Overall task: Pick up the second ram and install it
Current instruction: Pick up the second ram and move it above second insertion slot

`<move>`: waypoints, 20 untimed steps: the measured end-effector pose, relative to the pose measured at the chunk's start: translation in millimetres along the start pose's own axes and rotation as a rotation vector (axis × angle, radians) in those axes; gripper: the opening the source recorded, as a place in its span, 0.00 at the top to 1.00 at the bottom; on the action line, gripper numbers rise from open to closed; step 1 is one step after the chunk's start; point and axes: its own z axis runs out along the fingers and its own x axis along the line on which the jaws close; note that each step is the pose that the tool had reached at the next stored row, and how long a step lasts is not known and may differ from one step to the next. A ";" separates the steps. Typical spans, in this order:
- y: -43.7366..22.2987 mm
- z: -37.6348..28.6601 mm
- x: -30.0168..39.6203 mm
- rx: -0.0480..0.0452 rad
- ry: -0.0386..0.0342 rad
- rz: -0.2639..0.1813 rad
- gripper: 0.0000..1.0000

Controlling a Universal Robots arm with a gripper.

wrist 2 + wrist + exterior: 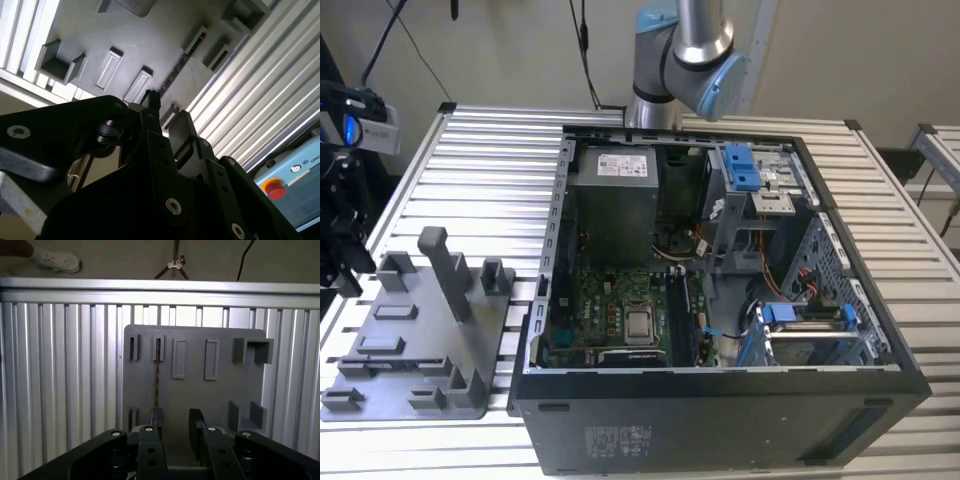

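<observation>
Gripper [176,413] first: black, blocky, matt, studded with round screw heads. Two squared fingers [156,419] held apart, clamping nothing. Hanging over the grey fixture tray [240,390].

Running away from one fingertip, the second ram [157,372]: a thin dark strip seen edge-on, standing in a narrow slot of the tray. In line with that finger rather than in the gap between the two. Touching or just clear, cannot tell.

Tray of smooth moulded plastic, flat, cut with rectangular pockets and raised with small square blocks, among them an open-sided box [256,351]. Beneath it, the table [65,370] of ribbed aluminium slats, bright and reflective.

In the second wrist view, a lower slant: the ram [176,70] as a fine line dotted along its edge, ending near a fingertip. Past the slats, a pale blue box [292,175] bearing a red button. In the first wrist view, the table's far edge, a dull floor and a pale shoe [52,261].

Wider in the exterior view — an open black computer case [720,425] of sheet metal, lying on the slats to the exterior view's right of the tray [420,345]. Inside the case:
- a grey power-supply box [612,205]
- a green board with a square metal processor [640,325]
- blue plastic drive brackets [742,165]

On the tray, a tall upright post [448,270]. Behind the case, the arm [695,50]: a rounded grey joint with a blue cap.
</observation>
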 end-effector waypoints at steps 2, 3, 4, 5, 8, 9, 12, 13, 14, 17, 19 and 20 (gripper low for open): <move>0.2 3.6 0.1 -0.0001 0.0001 0.000 0.64; 0.3 5.3 0.1 -0.0002 0.0001 0.000 0.64; 0.4 7.2 0.1 -0.0001 0.0001 0.000 0.64; 0.5 9.1 0.1 -0.0001 0.0000 0.000 0.64; 0.7 14.5 0.3 -0.0001 0.0001 0.000 0.64; 0.9 16.3 0.4 -0.0002 0.0001 0.000 0.64; 1.3 21.7 0.4 -0.0001 0.0001 0.000 0.64; 1.5 23.6 0.4 -0.0002 0.0002 0.000 0.64; 1.6 25.5 0.4 -0.0001 0.0000 0.000 0.64; 1.7 27.9 0.3 -0.0003 0.0002 0.000 0.64; 1.7 28.0 0.3 -0.0005 0.0001 0.000 0.64; 1.7 28.0 0.3 -0.0004 0.0000 0.000 0.64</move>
